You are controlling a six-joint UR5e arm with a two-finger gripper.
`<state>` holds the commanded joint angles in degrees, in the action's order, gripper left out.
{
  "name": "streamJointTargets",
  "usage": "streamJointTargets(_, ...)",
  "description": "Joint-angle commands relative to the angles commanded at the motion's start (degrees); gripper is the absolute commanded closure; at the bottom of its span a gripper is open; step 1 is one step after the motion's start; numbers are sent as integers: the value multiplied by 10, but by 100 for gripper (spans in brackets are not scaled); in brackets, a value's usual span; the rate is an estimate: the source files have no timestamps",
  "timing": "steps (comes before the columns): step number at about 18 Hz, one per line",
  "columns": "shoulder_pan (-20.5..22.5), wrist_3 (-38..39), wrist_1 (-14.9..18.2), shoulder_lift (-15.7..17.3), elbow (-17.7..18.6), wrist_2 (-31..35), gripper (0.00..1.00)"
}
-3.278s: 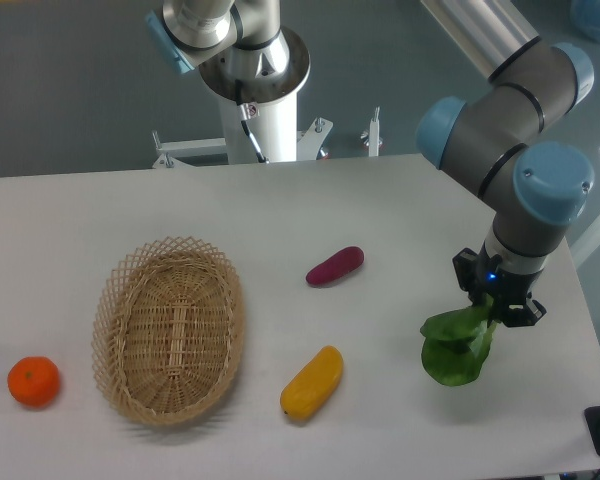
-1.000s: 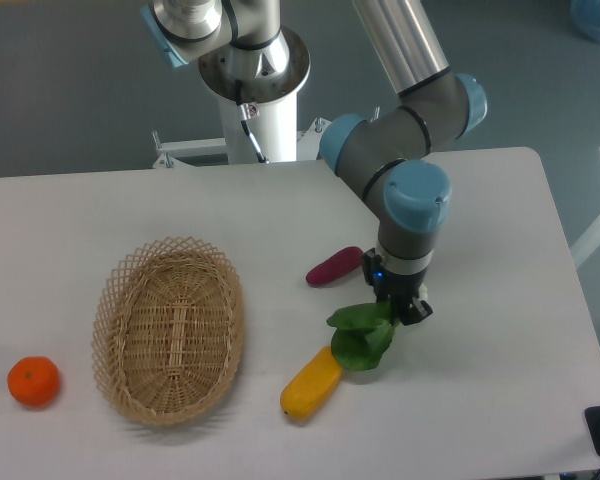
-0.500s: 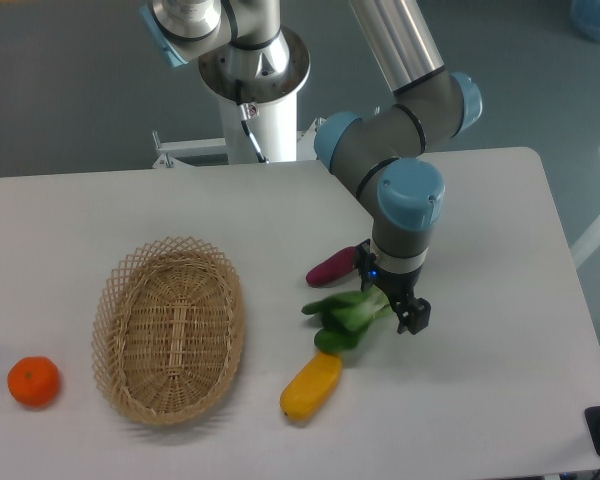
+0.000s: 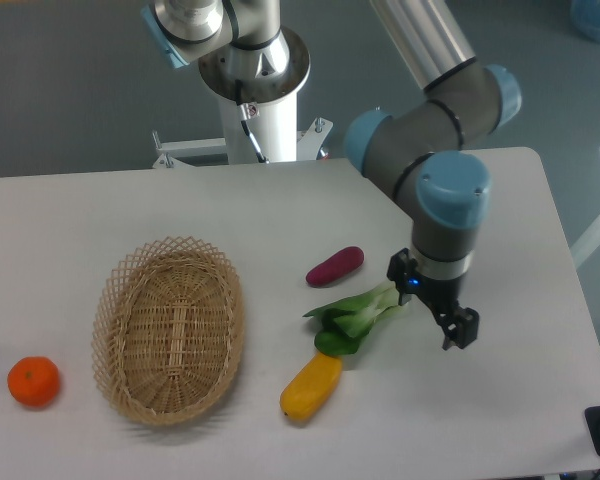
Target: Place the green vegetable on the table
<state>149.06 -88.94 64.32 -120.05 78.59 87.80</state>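
The green vegetable [image 4: 348, 320] lies flat on the white table [image 4: 520, 400], between the purple vegetable [image 4: 335, 266] and the yellow fruit [image 4: 311, 384]. Its dark leaves point left and its pale stem points right. My gripper [image 4: 432, 305] is just right of the stem end, open, with nothing between its fingers. It stands apart from the vegetable.
An oval wicker basket [image 4: 169, 329] sits at the left of the table. An orange fruit [image 4: 33, 381] lies at the far left front. The robot base column [image 4: 255, 80] stands behind the table's back edge.
The gripper carried the vegetable from the right side to the middle, set it down between the purple vegetable and yellow fruit, opened, and has now drawn back to the right.
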Motion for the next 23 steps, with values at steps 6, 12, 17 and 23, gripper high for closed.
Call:
streamJointTargets(6,15,-4,77,-29,-79,1,0)
streamJointTargets(12,26,-7,106,-46,-124,-1,0)
streamJointTargets(17,33,-8,113,-56,-142,1,0)
streamJointTargets(23,34,-17,112,-62,-150,2,0)
